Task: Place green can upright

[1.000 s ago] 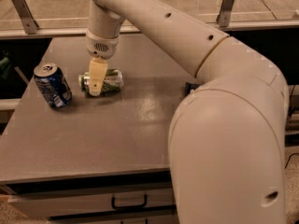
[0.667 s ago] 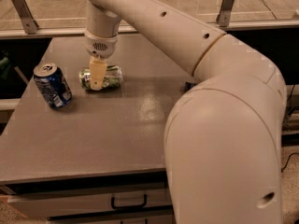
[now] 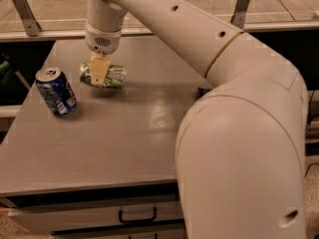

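Observation:
The green can (image 3: pixel 113 76) lies on its side, horizontal, held a little above the grey table (image 3: pixel 114 143) at its back left, with a faint shadow under it. My gripper (image 3: pixel 98 76) comes down from above and is shut on the can's left half; one tan finger (image 3: pixel 98 67) shows across the can's front and the other is hidden behind it. A blue can with white markings (image 3: pixel 56 91) stands upright, leaning slightly, to the left of the green can and apart from it.
My large white arm (image 3: pixel 239 148) fills the right side and hides the table's right part. A drawer with a dark handle (image 3: pixel 137 216) sits under the table's front edge. A metal rail with angled posts (image 3: pixel 22 11) runs behind the table.
The gripper has risen slightly and shifted left with the green can in it; the can now hangs above the table. The blue can has not moved.

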